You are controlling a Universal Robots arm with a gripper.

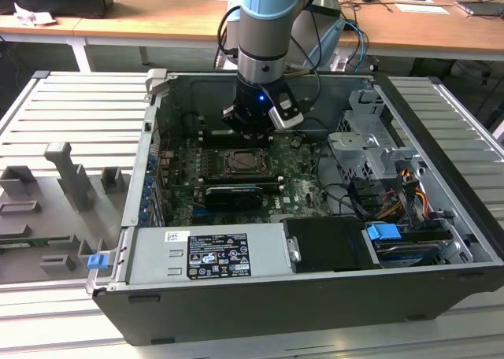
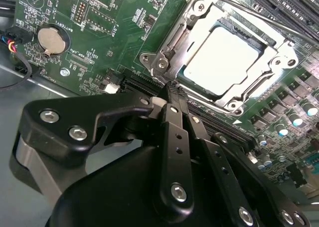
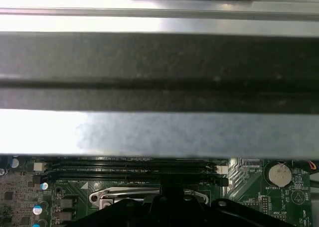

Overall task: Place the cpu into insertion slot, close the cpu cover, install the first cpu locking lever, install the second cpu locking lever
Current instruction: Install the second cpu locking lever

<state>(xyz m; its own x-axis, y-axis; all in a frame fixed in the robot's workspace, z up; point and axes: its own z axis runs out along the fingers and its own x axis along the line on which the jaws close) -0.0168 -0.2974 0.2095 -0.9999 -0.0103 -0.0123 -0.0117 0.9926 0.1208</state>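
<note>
Since the cpu (image 2: 227,57) lies flat in the slot (image 1: 242,164) with the cover (image 2: 279,53) framing its pale face, I read placement as done. Whether the lever (image 2: 174,33) along the cover's edge is latched, I cannot tell.

In the exterior view the slot sits at 6 o'clock from the gripper (image 1: 250,127), with the black card (image 1: 230,194) at 6 o'clock from the slot.

In the second wrist view the gripper (image 2: 172,90) has its fingers clenched tip to tip on nothing, poised just beside the slot's near corner.

I judge the cpu light, rigid and smooth-faced, so likely slippery, and fragile underneath; I would grip only two opposite edges. The cover looks like thin, springy sheet, best pressed on its frame. The lever looks like stiff wire, best pushed near its free end.
</note>
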